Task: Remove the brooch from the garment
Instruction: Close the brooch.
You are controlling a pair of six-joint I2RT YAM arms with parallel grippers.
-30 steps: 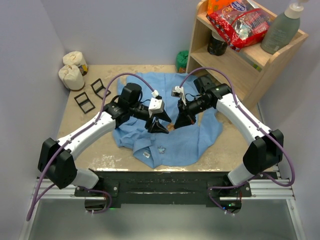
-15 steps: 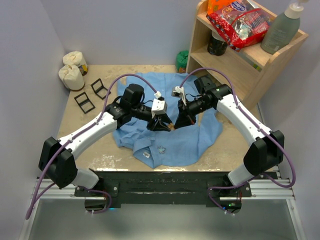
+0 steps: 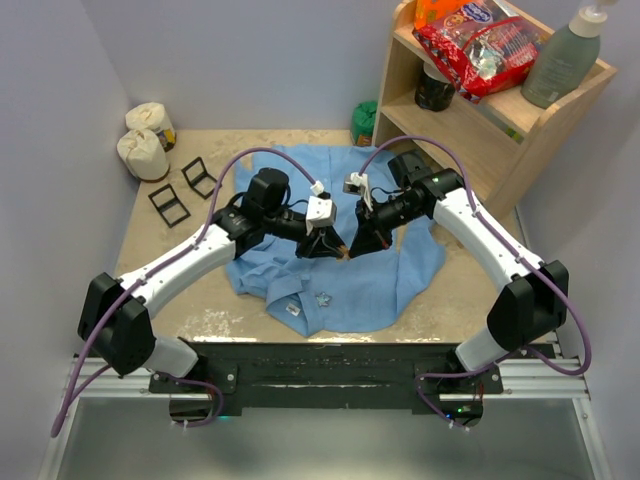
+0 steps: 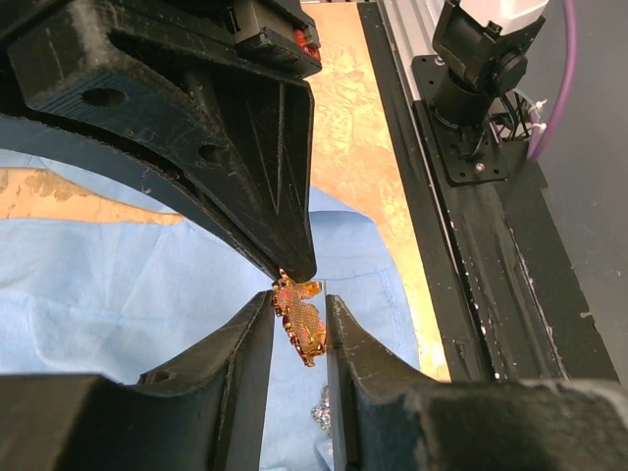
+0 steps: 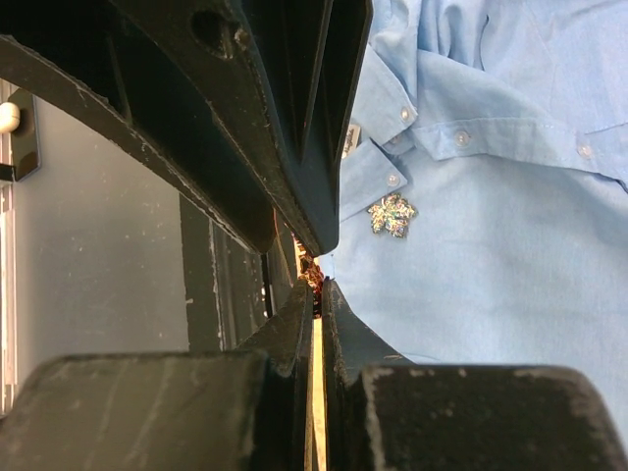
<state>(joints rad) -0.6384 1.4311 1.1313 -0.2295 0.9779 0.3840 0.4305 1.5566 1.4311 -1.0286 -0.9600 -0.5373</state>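
The light-blue shirt [image 3: 372, 287] lies spread on the table and also shows in the left wrist view [image 4: 108, 285] and the right wrist view [image 5: 491, 285]. An orange-red jewelled brooch [image 4: 302, 321] hangs in the air above it, between the two grippers [image 3: 343, 252]. My left gripper [image 4: 299, 304] is closing on the brooch, which is between its fingers. My right gripper [image 5: 317, 289] is almost fully shut, pinching the brooch's upper end [image 5: 311, 270] at its fingertips. In the top view the left gripper [image 3: 332, 249] and the right gripper [image 3: 352, 249] meet tip to tip.
A silver leaf-shaped brooch [image 5: 392, 214] stays pinned near the shirt's buttons [image 3: 322, 297]. A wooden shelf [image 3: 480, 120] with bottles and a snack bag stands back right. Two white bundles [image 3: 145, 145] and black frames [image 3: 185, 190] lie back left.
My left gripper has narrowed its fingers around the orange brooch. The right arm has barely moved.
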